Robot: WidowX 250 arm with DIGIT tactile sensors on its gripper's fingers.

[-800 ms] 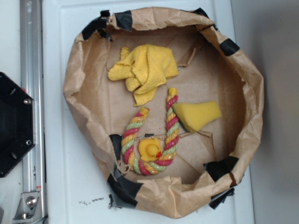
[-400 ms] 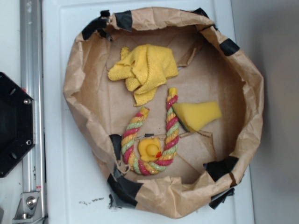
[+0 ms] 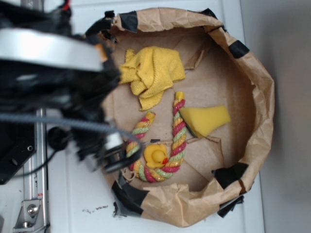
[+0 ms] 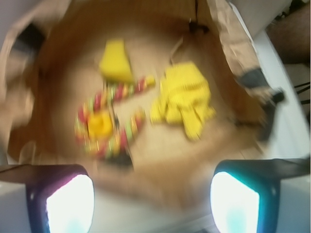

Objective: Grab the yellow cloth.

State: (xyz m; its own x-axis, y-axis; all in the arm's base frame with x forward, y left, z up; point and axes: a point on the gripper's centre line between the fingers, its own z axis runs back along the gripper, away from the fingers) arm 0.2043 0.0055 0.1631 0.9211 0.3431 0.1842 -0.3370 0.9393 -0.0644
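The yellow cloth [image 3: 154,72] lies crumpled on the floor of the brown paper bag [image 3: 262,102], in its upper middle part. In the wrist view the yellow cloth [image 4: 185,97] is blurred, ahead and a little right of centre. My gripper [image 4: 153,194] is open and empty, its two pads wide apart, above the bag's near rim. In the exterior view the arm is a dark blur over the bag's left side, with the gripper [image 3: 111,151] near the bag's lower left wall. It is well apart from the cloth.
A yellow wedge sponge [image 3: 206,119] lies right of centre. A striped rope ring [image 3: 178,138] surrounds a small yellow rubber duck [image 3: 155,155] below the cloth. The bag walls stand up all around, patched with black tape [image 3: 129,196]. A metal rail [image 3: 33,204] runs along the left.
The arm has swung into view from the left and now covers the bag's left side. The cloth, sponge, rope and duck have not moved.
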